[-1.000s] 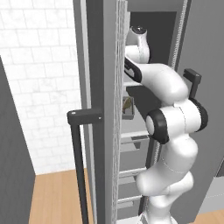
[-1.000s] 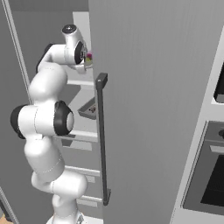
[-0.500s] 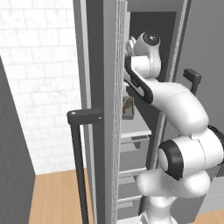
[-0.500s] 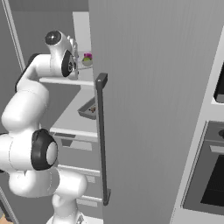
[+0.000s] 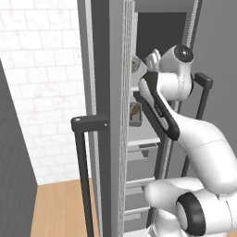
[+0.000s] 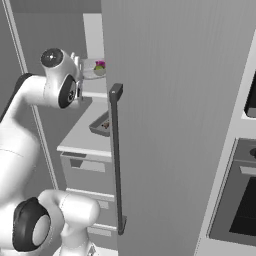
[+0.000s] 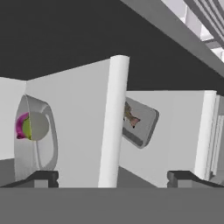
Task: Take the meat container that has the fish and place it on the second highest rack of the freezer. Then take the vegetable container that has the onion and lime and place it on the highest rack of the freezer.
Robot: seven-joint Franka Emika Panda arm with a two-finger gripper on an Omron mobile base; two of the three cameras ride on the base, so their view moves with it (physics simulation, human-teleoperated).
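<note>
Vegetable container (image 7: 37, 135) with onion (image 7: 20, 125) and lime (image 7: 27, 127) sits on the freezer (image 6: 165, 100) top rack, ahead of the fingers (image 7: 41, 178), spread apart and empty.

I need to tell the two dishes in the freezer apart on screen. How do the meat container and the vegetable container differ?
The meat container is a darker grey rectangular tray; the vegetable container is paler with a wide rim. The meat container holds the fish; the vegetable container holds the onion and lime. The meat container sits one shelf lower. The meat container is shallower.
</note>
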